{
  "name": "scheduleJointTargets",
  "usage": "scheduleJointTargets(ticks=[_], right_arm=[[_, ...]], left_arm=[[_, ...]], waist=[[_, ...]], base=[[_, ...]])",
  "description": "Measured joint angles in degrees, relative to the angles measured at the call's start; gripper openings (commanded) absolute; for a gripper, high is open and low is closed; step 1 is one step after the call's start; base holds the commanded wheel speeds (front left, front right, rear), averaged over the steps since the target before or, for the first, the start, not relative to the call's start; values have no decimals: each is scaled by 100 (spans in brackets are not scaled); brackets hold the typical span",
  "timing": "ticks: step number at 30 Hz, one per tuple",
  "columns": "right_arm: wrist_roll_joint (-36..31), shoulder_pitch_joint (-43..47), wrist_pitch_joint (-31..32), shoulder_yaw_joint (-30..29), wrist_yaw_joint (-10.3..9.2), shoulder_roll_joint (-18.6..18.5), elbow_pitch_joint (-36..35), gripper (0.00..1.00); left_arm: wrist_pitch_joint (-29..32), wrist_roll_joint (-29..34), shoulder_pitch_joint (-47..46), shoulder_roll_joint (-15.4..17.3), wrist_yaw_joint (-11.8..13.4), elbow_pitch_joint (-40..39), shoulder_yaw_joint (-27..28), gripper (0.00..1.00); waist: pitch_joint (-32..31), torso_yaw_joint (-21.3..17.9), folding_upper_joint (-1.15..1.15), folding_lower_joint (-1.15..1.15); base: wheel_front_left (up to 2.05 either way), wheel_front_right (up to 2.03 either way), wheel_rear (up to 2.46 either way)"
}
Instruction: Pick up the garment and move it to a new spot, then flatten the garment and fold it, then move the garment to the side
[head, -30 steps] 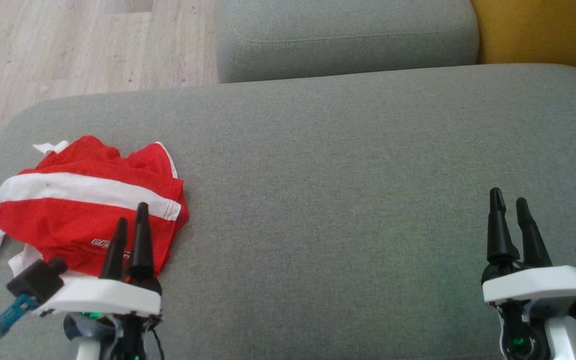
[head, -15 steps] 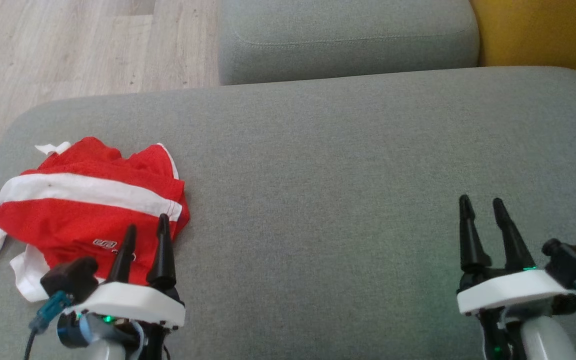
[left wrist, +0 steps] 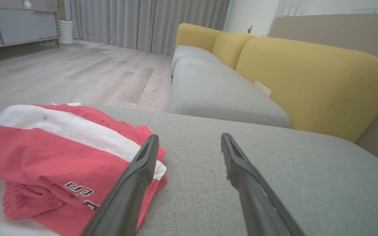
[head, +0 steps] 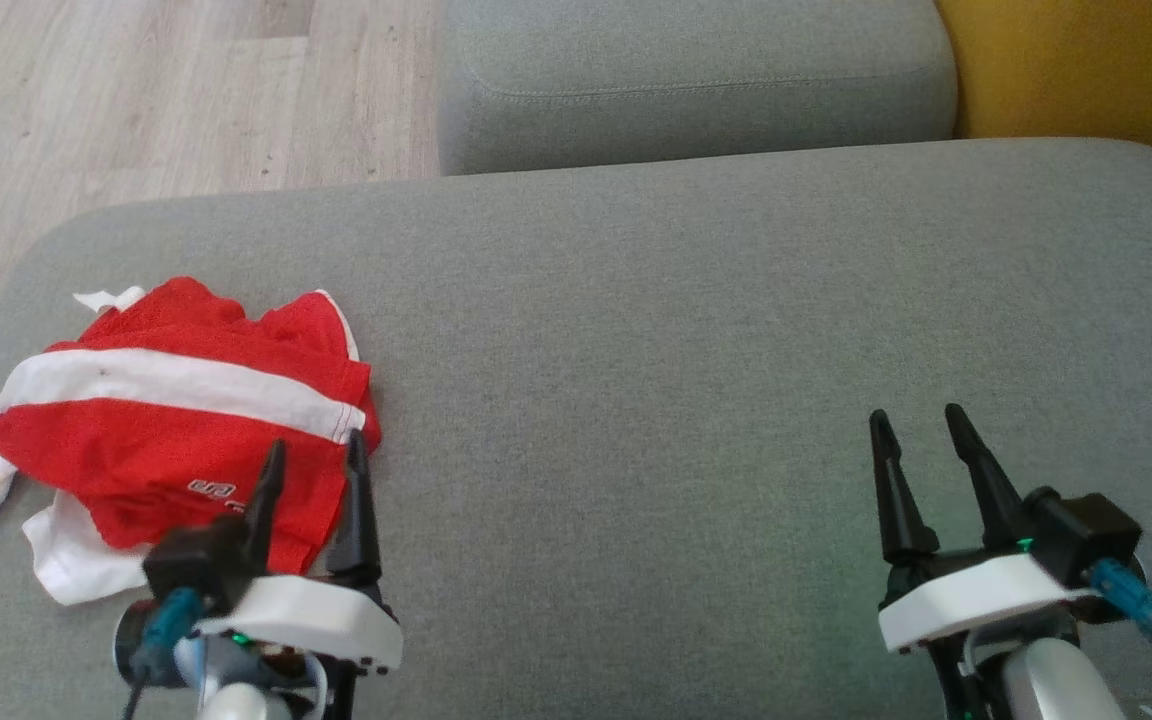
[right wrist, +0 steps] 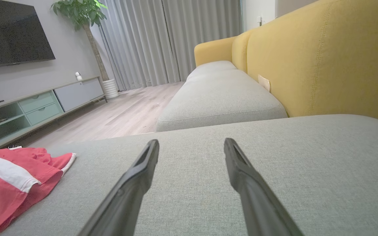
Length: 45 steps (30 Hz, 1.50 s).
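One garment [head: 166, 420] only, thin red fabric with a single broad white band and white trim, rumpled in a soft heap at the left end of the grey woven seat cushion [head: 686, 330]. Long axis running left to right across the head view, band slanting slightly down toward the right, small lettering along the near edge. Two grippers, each with two tapered dark fingers on a white mount. Left gripper [head: 316, 442] spread wide, holding nothing, tips at the garment's near right corner, contact impossible to judge. Right gripper [head: 915, 412] likewise spread and empty, over bare cushion, well apart from the cloth. Beyond, a second grey cushion [head: 686, 90], smooth yellow backrest [head: 1076, 70], pale plank floor [head: 136, 100].
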Motion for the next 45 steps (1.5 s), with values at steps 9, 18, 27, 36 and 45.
scheduleJointTargets(ticks=[9,18,27,36,45], right_arm=[[-676,2,-162,126,0,-1,62,100],[-1241,2,-296,219,0,-3,20,100],[-742,12,-443,254,0,-8,-103,100],[-379,71,-521,256,0,-9,89,100],[-288,118,-521,243,0,-9,303,100]], left_arm=[[-138,538,-1,146,133,132,-419,100],[-282,894,-1,171,223,155,-559,100],[-442,920,57,-165,-229,-94,-105,100],[-493,875,304,-458,-969,73,502,100],[-493,971,343,-466,-1050,445,530,100]], waist=[[1,10,0,0],[15,-1,0,0],[-9,-12,0,0],[-37,2,0,0],[-65,9,0,0]], base=[[0,0,0],[0,0,0],[0,0,0],[0,0,0],[0,0,0]])
